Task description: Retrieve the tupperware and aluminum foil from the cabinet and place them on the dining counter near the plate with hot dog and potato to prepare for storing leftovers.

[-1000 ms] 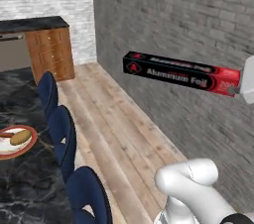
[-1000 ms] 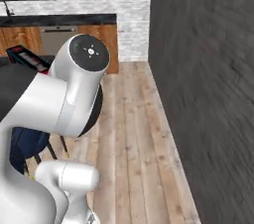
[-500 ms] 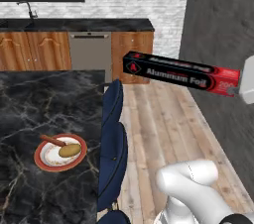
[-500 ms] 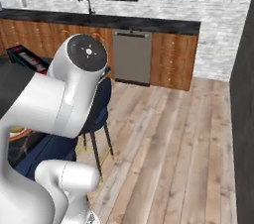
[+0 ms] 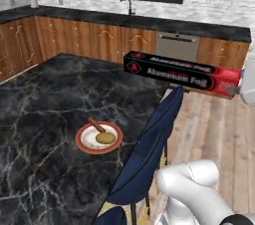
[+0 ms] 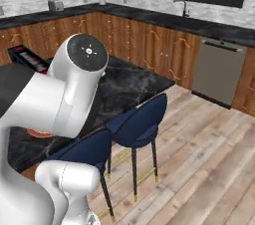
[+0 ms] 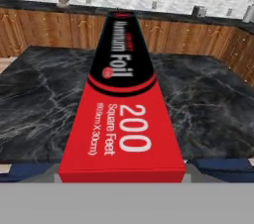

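So the foil (image 5: 182,74) is up in the air right now, held level by its red end at the right edge of the left base view, with the black end sticking out toward the kitchen wall. The end effector (image 7: 122,177) itself is hard to make out: in the hand view the box runs straight away from the camera and covers the fingertips, so I can't actually see the pads. But the box is hanging there with nothing under it, so I'd say it's pinched by the red end.

Holding it by one end makes sense to me. The long body leads out ahead of the hand, so it can be laid flat on the desk (image 5: 45,99) without the wrist getting in the way.

The plate (image 5: 99,138) with the hot dog and potato sits near the desk's right edge, just left of a blue stool (image 5: 149,154). The foil is well above and to the right of it, more over the stool and floor than over the marble.

My guess is the drop spot is the bare marble beside the plate. Main worry is the far end swinging into the stool back on the way down.
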Robot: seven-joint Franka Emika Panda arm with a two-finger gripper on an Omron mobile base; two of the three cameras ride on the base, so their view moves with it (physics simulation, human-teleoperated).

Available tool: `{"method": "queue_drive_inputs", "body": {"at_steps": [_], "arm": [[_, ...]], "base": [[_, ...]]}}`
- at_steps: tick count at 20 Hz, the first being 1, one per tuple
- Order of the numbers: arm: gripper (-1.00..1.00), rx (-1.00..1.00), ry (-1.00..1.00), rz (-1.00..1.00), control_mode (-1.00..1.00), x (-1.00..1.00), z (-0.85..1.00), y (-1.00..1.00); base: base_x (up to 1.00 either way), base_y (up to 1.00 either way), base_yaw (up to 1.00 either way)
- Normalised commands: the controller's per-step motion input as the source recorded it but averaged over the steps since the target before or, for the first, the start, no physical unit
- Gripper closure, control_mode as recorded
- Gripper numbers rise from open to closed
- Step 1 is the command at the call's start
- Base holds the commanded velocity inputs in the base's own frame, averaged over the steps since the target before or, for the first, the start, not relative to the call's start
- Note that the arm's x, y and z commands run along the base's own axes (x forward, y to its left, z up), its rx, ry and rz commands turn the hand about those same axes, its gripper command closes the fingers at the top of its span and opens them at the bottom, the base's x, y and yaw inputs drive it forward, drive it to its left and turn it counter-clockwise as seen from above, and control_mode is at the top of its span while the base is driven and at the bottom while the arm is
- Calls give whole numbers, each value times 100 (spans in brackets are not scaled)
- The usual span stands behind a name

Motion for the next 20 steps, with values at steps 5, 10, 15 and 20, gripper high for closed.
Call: {"method": "queue_drive_inputs", "body": {"at_steps": [5,10,15,20], "arm": [[100,0,0,0,100,0,0,0],[100,0,0,0,100,0,0,0],[100,0,0,0,100,0,0,0],[100,0,0,0,100,0,0,0]], "base": [[63,0,76],[66,0,75],[70,0,75],[71,0,75]]}}
